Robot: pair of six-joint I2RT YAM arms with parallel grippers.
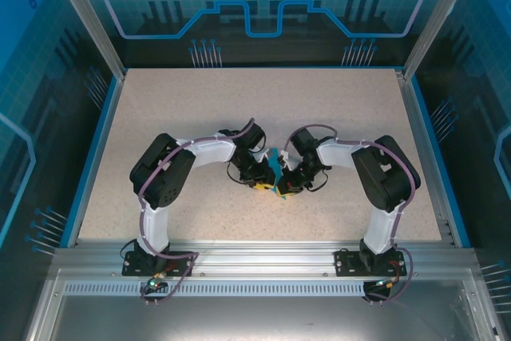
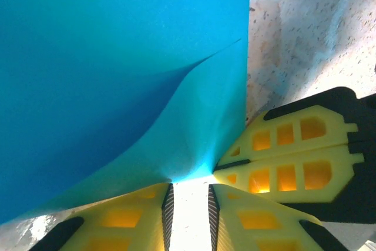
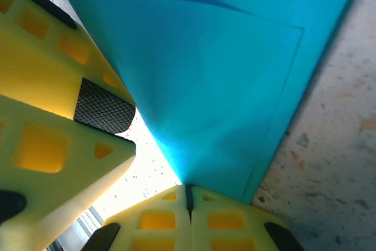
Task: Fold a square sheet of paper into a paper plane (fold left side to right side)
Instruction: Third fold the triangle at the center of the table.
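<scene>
Right wrist: right fingers [image 3: 158, 221] pinch cyan paper [image 3: 223, 86]; left fingers [image 2: 129, 221] apart.

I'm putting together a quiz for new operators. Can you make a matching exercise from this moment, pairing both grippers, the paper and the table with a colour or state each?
Things:
1. left gripper
2. right gripper
3. sheet of paper
4. table

Colours or states:
a. speckled beige
b. jaws closed on a corner of the paper
c. jaws slightly apart
d. cyan-blue, bowed rather than flat

Pairs: 1-c; 2-b; 3-d; 4-a
</scene>
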